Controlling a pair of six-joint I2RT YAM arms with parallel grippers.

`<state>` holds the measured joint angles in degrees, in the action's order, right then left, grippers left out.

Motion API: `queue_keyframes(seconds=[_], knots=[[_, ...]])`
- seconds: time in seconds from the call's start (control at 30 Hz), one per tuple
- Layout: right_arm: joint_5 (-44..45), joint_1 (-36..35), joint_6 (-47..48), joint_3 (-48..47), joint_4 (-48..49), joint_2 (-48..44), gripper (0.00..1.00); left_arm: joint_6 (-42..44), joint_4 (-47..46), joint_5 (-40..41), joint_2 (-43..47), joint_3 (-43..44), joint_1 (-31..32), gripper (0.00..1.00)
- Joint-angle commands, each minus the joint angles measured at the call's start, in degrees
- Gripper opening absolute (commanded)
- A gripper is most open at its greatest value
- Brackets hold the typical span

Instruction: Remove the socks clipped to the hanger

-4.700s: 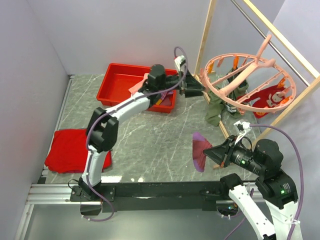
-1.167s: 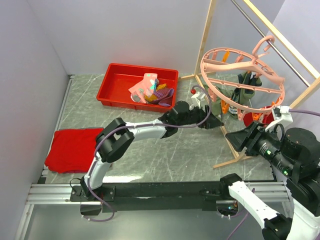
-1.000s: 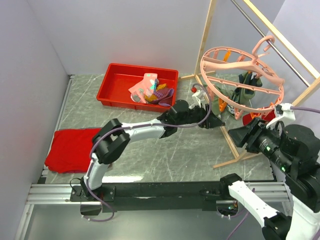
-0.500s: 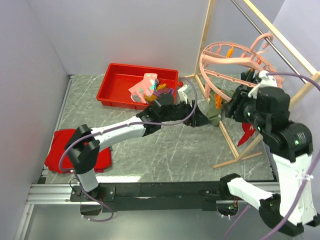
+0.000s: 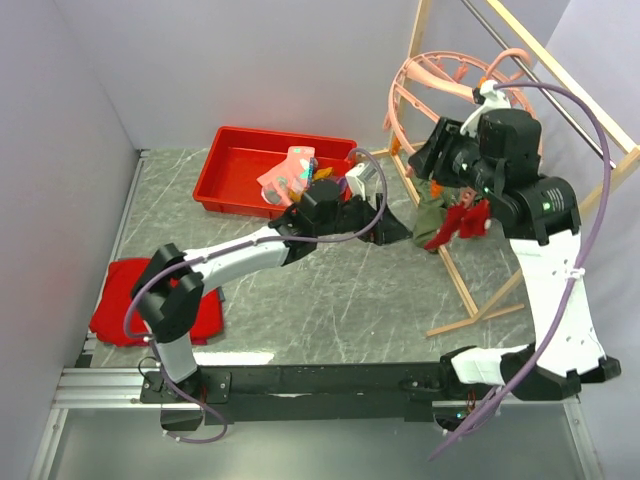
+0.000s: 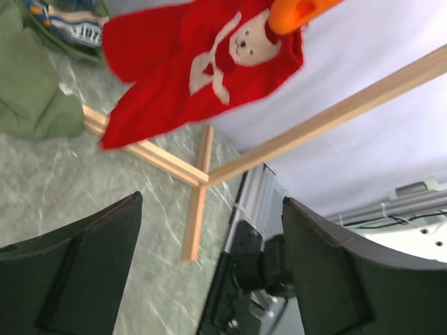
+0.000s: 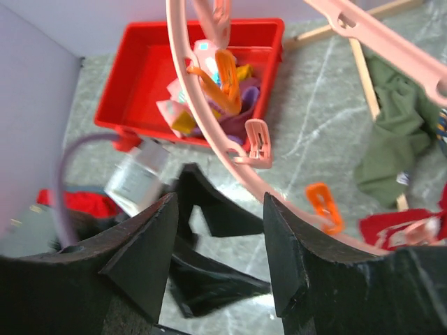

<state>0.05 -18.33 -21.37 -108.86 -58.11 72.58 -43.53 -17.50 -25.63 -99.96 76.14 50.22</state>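
The pink ring hanger (image 5: pixel 452 85) hangs tilted from the wooden-framed rail, with orange and pink clips (image 7: pixel 222 78) dangling. A red sock (image 6: pixel 202 59) with a bear figure hangs from an orange clip (image 6: pixel 297 10); it also shows as the red sock (image 5: pixel 456 224). An olive green sock (image 5: pixel 430 208) droops beside it. My right gripper (image 7: pixel 220 201) is raised to the hanger's ring (image 7: pixel 202 118), open, the ring just past its tips. My left gripper (image 6: pixel 209 209) is open and empty below the red sock. Other socks (image 5: pixel 300 175) lie in the red bin (image 5: pixel 232 165).
The wooden frame's foot (image 6: pixel 192 209) and base bars (image 5: pixel 465 285) lie right of the left gripper (image 5: pixel 398 225). A flat red cloth (image 5: pixel 125 300) lies at the near left. The right arm (image 5: pixel 545 260) stands tall at the right. Grey walls close in the left and back.
My right arm has risen and swung farther back up to the hanger, which has tipped back. The left gripper has opened wider and pulled back slightly. The red sock now dangles lower.
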Motion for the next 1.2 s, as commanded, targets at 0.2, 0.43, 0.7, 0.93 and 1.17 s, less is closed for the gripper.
queue_keyframes(seconds=[0.2, 0.43, 0.7, 0.93, 1.17], knots=[[-2.4, 0.1, -3.9, -9.0, 0.3, 5.2, 0.59, 7.7, -17.2, 8.9, -6.3, -0.1, 0.6, 0.96], [-3.5, 0.0, -4.0, -11.5, -1.7, 6.3, 0.59, 15.9, -24.5, 1.5, -7.4, -1.6, 0.8, 0.98], [-3.7, 0.1, -3.6, -13.6, -3.3, 7.2, 0.59, 12.9, -32.8, -5.2, -9.0, -4.2, 4.1, 0.98], [-4.1, 0.1, -2.8, -15.1, -4.6, 8.8, 0.6, 13.3, -33.9, 1.3, -10.9, -2.1, 8.0, 0.97], [-4.5, 0.2, -2.9, -15.8, -5.8, 10.0, 0.6, 11.4, -32.3, 6.4, -12.5, -1.3, 9.8, 0.98]])
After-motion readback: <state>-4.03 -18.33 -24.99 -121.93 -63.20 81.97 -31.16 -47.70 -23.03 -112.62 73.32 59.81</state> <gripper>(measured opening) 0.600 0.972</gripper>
